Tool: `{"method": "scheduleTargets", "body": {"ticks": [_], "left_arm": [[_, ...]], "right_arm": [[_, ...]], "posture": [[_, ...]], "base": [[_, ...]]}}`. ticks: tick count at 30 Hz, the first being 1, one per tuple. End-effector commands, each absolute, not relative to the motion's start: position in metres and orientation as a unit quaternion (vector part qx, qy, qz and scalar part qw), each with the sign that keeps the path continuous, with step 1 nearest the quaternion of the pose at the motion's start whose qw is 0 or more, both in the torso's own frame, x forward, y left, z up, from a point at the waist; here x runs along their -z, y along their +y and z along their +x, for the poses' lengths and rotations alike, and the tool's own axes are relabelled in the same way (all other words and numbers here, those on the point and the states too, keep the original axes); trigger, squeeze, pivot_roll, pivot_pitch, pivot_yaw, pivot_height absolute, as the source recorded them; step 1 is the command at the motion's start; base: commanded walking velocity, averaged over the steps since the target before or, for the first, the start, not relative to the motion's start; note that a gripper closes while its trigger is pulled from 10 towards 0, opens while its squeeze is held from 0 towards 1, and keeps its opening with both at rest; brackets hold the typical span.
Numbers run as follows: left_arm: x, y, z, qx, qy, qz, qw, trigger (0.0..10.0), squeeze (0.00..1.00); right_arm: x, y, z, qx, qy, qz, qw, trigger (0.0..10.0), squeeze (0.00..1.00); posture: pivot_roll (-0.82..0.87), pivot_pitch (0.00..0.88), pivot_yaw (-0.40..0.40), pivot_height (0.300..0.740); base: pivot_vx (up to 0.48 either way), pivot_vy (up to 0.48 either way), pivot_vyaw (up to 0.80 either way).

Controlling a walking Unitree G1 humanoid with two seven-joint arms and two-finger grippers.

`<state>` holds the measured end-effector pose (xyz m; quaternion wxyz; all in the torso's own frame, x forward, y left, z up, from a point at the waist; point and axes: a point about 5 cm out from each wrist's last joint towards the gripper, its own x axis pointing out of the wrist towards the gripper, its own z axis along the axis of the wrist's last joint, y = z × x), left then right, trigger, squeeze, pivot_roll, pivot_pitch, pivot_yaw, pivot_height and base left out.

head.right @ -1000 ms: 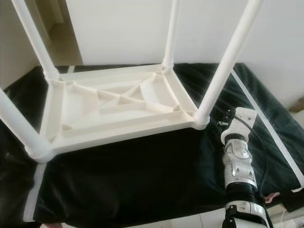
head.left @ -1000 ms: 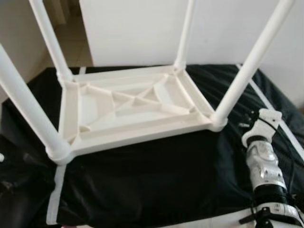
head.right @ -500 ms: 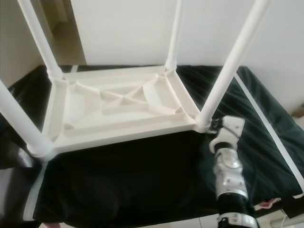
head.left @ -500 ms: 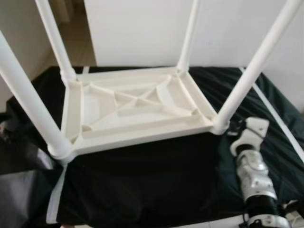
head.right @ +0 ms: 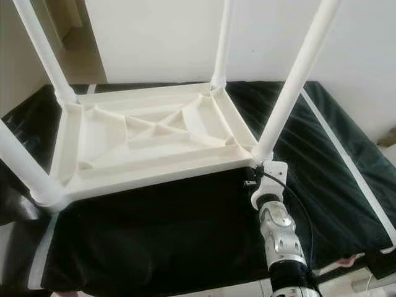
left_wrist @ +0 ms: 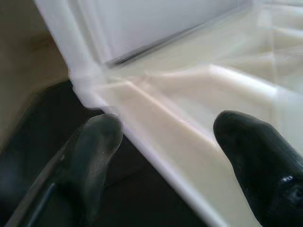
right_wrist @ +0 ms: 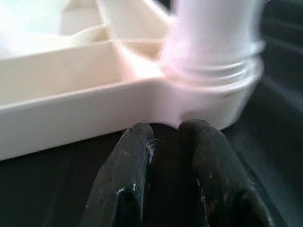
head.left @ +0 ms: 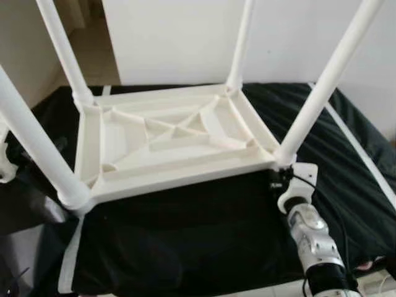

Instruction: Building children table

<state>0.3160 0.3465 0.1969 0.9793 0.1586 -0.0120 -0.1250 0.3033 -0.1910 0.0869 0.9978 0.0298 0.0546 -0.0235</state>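
Observation:
A white plastic children's table lies upside down on a black cloth, its legs pointing up. My right gripper is shut, its tips pressed low against the table's near right corner, at the foot of the leg. The right arm reaches in from the lower right. In the left wrist view my left gripper stands open, its two fingers astride the table's rim by a leg. A white part of the left arm shows beside the near left leg.
A white wall rises right behind the cloth-covered surface. White tape strips run along the cloth at the left and right. A tiled floor opens at the far left. Cables lie at the lower right corner.
My right arm has swung in toward the left, until its gripper is at the table's near right corner. A part of the left arm has appeared at the left edge.

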Motion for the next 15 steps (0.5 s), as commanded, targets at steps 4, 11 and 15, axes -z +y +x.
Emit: {"method": "scheduleTargets", "body": {"ticks": [4,11,15], "left_arm": [[-0.159,0.316,0.316,0.122,-0.043,0.08,0.988,10.0,0.0],[-0.114,0.258,0.295,0.292,-0.002,-0.007,0.956,10.0,0.0],[-0.097,0.218,0.269,0.401,0.008,-0.038,0.915,10.0,0.0]], "right_arm": [[-0.081,-0.184,0.308,0.019,0.09,0.034,0.995,10.0,0.0],[-0.084,-0.188,0.312,0.027,0.092,0.009,0.995,10.0,0.0],[-0.082,-0.192,0.314,0.036,0.111,0.007,0.993,10.0,0.0]], "posture": [[0.05,0.027,-0.042,0.74],[0.04,0.02,-0.051,0.74],[0.04,0.014,-0.059,0.74]], "base": [[0.0,0.0,0.0],[0.0,0.0,0.0],[0.0,0.0,0.0]]}}
